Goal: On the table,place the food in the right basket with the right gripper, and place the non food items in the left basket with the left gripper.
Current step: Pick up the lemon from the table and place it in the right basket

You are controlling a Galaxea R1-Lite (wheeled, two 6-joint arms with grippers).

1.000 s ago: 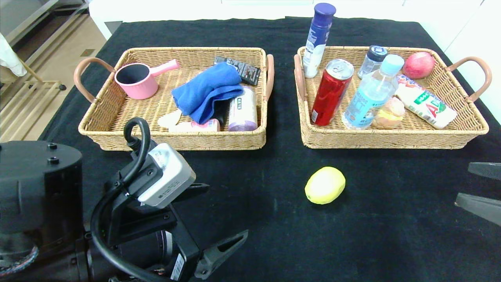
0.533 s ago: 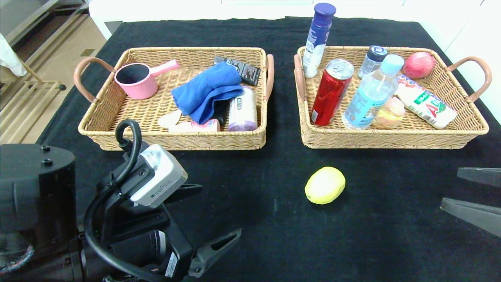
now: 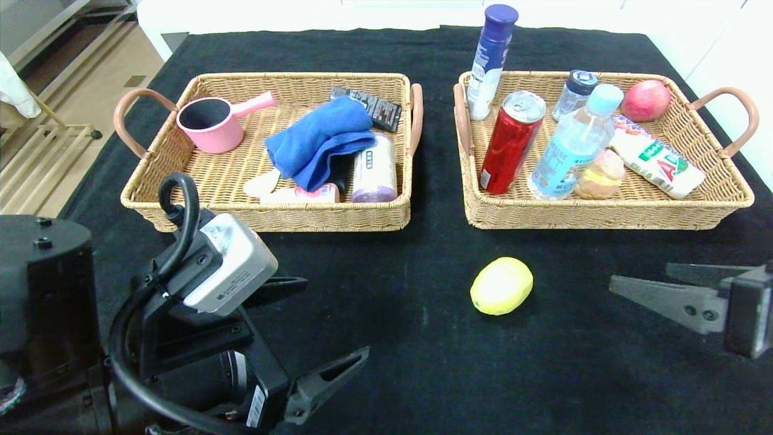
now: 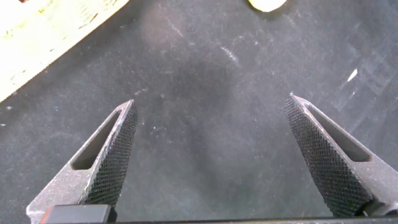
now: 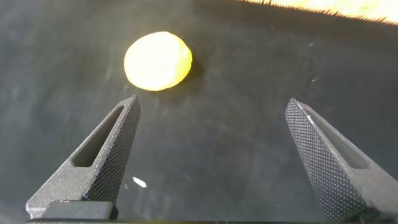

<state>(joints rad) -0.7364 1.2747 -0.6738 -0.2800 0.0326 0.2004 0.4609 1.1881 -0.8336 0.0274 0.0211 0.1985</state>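
A round yellow lemon (image 3: pixel 501 286) lies alone on the black-clothed counter (image 3: pixel 423 362), in front of the two wicker trays and well apart from the spread, empty fingers (image 5: pixel 102 158) of the black two-fingered right gripper (image 3: pixel 655 284). From the wrist camera the lemon (image 5: pixel 158 61) sits beyond the tips, nearer one finger than the other, touching neither.

Behind the lemon, the shallow tan wicker right basket (image 3: pixel 604 214) with brown hoop handles holds a red drink can with a silver top (image 3: pixel 511 142) leaning against its wall, a clear water bottle with a pale blue label and cap (image 3: pixel 574 142) just beside it, a red apple (image 3: pixel 645 100) in the far corner, a white printed packet (image 3: pixel 658 158) and a small peach-coloured item (image 3: pixel 599 175). A tall blue-capped white bottle (image 3: pixel 491 60) stands at that basket's far corner.

The twin left basket (image 3: pixel 272 217) carries a folded blue cloth (image 3: pixel 320 140), a small pink bottle with a white cap (image 3: pixel 300 194) lying at the near wall, a cream spoon (image 3: pixel 261 183) partly under the cloth, a pink saucepan (image 3: pixel 216 122) and a pale purple roll (image 3: pixel 374 169).

The black left gripper (image 3: pixel 314 338), cabled and bearing a grey camera block, hangs low over bare cloth near the counter's front edge, its fingers (image 4: pixel 112 155) wide apart and holding nothing.
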